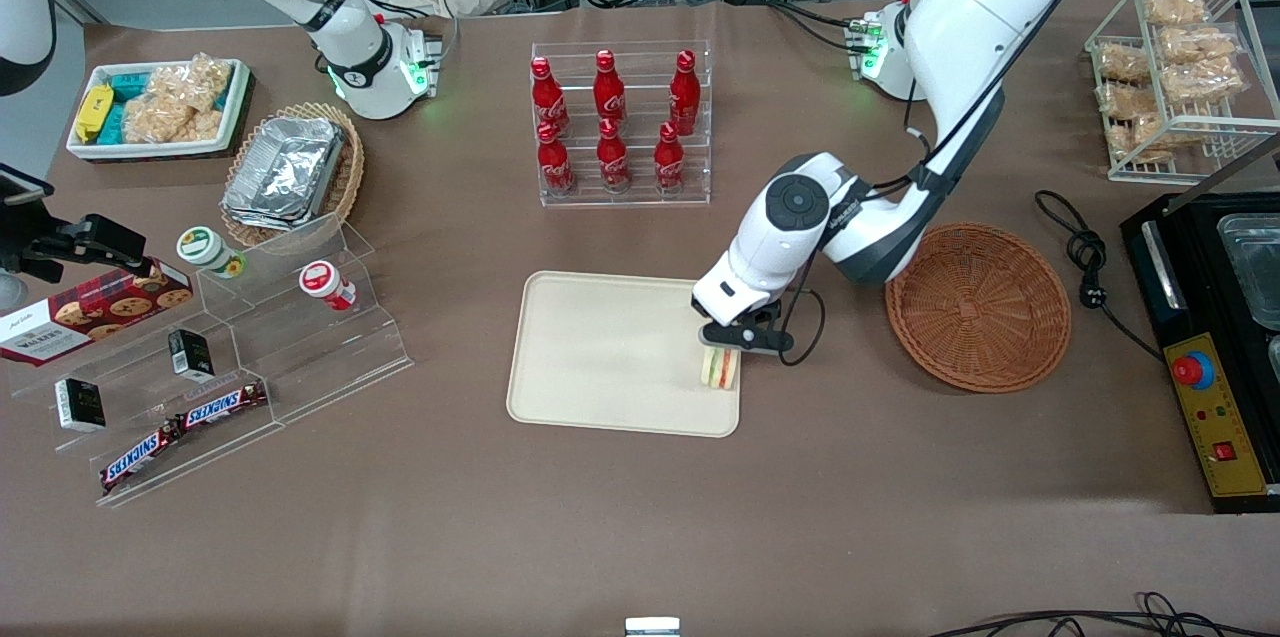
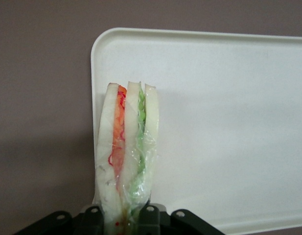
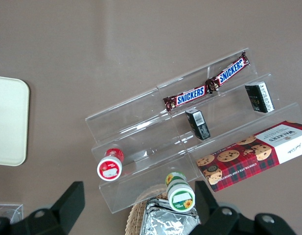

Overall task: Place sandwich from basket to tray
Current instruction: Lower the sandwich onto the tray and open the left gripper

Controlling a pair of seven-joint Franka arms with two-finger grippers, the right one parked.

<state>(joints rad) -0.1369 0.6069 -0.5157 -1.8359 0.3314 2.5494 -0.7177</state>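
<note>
1. Sandwich (image 1: pixel 719 368) – wrapped wedge w/ orange, red & green layers, held edge-on in the gripper (image 1: pixel 722 353), fingers clamped on its bread faces. Sits over the tray (image 1: pixel 600 357), right at the rim nearest the basket (image 1: pixel 978 305). Can't tell if it's touching the tray surface yet or just above it.
2. Wrist view: sandwich (image 2: pixel 126 156) lines up close along the tray's (image 2: pixel 229 127) edge, near a rounded corner; brown table just beside it. Little margin, so I'd shift it a bit further in over the tray before letting go, else it may tip onto the rim or table.
3. Step in hand, as I read it: lower & release. Best done slow, straight down, till the bottom edge rests flat; then open, lift straight up so the wrap doesn't drag w/ the fingers.
4. Standing on edge it's narrow and could topple once freed; falling inward onto the tray is fine.
5. Basket looks empty, right beside the arm.
</note>
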